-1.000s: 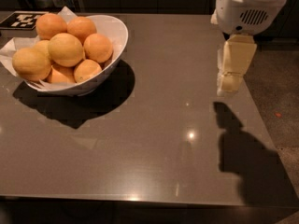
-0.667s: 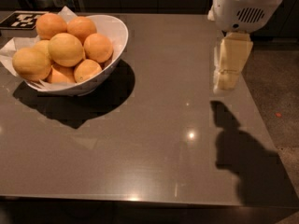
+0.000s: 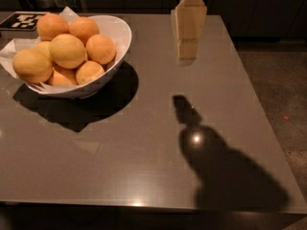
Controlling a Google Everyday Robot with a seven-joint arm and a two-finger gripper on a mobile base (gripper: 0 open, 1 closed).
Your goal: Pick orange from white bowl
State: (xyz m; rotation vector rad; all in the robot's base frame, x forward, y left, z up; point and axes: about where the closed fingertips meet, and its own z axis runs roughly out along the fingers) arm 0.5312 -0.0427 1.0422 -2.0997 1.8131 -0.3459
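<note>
The white bowl (image 3: 121, 37) stands at the back left of the dark table, lined with white paper and piled with several orange fruits. The orange (image 3: 67, 51), large, round and pale yellow-orange, lies on top near the middle of the pile. A paler, more oval fruit (image 3: 32, 66) lies to its left, and smaller deeper-orange fruits (image 3: 100, 48) lie around it. My gripper (image 3: 188, 55) hangs point-down above the table at the top centre, well to the right of the bowl and apart from it. It holds nothing.
A black-and-white marker card (image 3: 23, 20) lies behind the bowl at the far left. The arm's shadow (image 3: 216, 162) falls across the table's front right. The table's right edge (image 3: 249, 90) borders grey floor.
My gripper has moved left and farther back over the table, closer to the bowl. The bowl and fruits have not moved.
</note>
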